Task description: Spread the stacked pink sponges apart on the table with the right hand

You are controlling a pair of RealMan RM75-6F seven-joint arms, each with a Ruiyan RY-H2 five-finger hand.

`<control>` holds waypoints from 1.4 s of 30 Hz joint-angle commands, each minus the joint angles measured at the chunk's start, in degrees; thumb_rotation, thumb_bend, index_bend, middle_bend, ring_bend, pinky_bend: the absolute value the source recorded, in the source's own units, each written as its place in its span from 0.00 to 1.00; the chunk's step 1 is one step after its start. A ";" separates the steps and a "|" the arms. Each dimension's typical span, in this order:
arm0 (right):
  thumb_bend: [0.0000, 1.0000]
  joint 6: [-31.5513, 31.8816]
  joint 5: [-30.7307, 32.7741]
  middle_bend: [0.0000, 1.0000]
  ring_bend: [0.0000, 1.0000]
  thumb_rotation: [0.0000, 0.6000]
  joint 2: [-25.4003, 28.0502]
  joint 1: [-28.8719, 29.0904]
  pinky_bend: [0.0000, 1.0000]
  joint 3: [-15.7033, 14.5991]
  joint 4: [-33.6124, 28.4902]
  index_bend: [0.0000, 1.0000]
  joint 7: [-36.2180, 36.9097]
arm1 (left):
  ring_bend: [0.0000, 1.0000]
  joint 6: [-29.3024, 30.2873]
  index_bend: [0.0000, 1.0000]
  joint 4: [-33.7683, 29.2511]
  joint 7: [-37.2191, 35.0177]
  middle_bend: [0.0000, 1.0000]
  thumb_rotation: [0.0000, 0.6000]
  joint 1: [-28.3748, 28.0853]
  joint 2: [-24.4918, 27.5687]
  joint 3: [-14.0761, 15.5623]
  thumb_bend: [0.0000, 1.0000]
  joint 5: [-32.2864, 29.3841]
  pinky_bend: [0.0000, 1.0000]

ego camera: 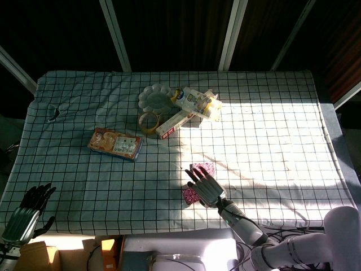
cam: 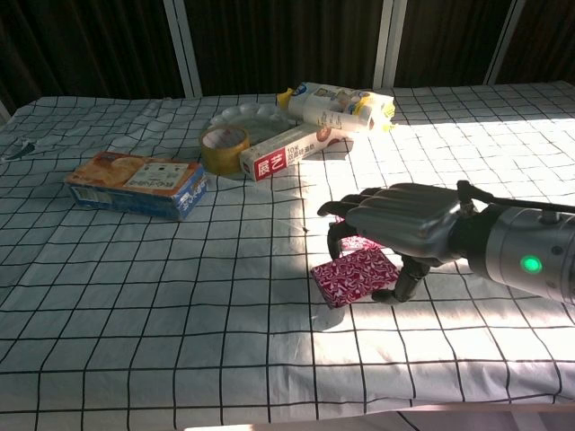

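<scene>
Two pink patterned sponges are apart, one on the checked cloth and one held above it. One pink sponge [ego camera: 204, 168] [cam: 361, 243] rests flat on the table, mostly hidden behind the fingers in the chest view. My right hand [ego camera: 204, 189] [cam: 395, 224] grips the other pink sponge [ego camera: 189, 196] [cam: 353, 277] between fingers and thumb, nearer the front edge and slightly tilted. My left hand [ego camera: 25, 217] hangs off the table's front left corner, fingers apart, holding nothing.
A biscuit box [ego camera: 114, 144] [cam: 135, 183] lies at the left. Behind the sponges sit a tape roll [ego camera: 149, 121] [cam: 225, 144], a white plate [ego camera: 156, 97], a long box [ego camera: 176, 122] [cam: 292, 154] and a snack bag [ego camera: 197, 101] [cam: 337, 106].
</scene>
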 commanded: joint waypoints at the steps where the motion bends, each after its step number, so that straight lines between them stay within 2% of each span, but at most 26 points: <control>1: 0.24 0.16 0.06 0.01 0.00 1.00 -1.39 -0.31 0.08 -0.88 1.18 0.37 -1.61 | 0.00 -0.03 0.00 0.04 -0.03 0.00 1.00 0.05 0.00 -0.06 0.37 -0.11 0.01; 6: 0.24 -1.29 0.51 0.00 0.00 1.00 -0.85 -0.27 0.08 -0.73 0.59 0.12 -1.41 | 0.00 -0.23 0.00 0.31 -0.25 0.00 1.00 0.05 -0.09 -0.13 0.37 -0.27 0.01; 10: 0.24 -2.38 1.65 0.00 0.00 1.00 0.96 -0.02 0.07 0.19 -0.90 0.04 -0.40 | 0.00 -0.46 0.00 0.28 -0.30 0.00 1.00 0.11 0.02 -0.17 0.37 -0.52 0.01; 14: 0.24 -2.10 2.85 0.00 0.00 1.00 2.77 -0.06 0.06 2.27 -1.27 0.08 1.62 | 0.00 -0.72 0.00 0.01 -0.35 0.00 1.00 0.05 0.30 -0.10 0.37 -0.51 0.01; 17: 0.24 -0.99 4.14 0.00 0.00 1.00 3.02 -0.10 0.06 5.01 0.67 0.12 3.47 | 0.00 -0.73 0.00 -0.35 -0.16 0.00 1.00 -0.01 0.49 -0.12 0.37 -0.45 0.01; 23: 0.24 -3.51 12.52 0.00 0.00 1.00 2.16 2.05 0.04 9.12 6.11 0.16 3.70 | 0.00 -1.08 0.00 -0.78 0.02 0.00 1.00 -0.15 0.63 -0.21 0.37 -0.56 0.01; 27: 0.24 -6.28 16.67 0.00 0.00 1.00 1.63 3.43 0.04 9.30 8.12 0.17 3.32 | 0.00 -1.46 0.00 -0.87 -0.03 0.00 1.00 -0.19 0.70 -0.23 0.37 -0.80 0.01; 42: 0.24 -7.52 19.40 0.00 0.00 1.00 -1.08 5.09 0.04 7.56 12.31 0.18 3.01 | 0.00 -1.66 0.00 -0.40 -0.71 0.00 1.00 -0.10 0.57 -0.29 0.37 -1.00 0.00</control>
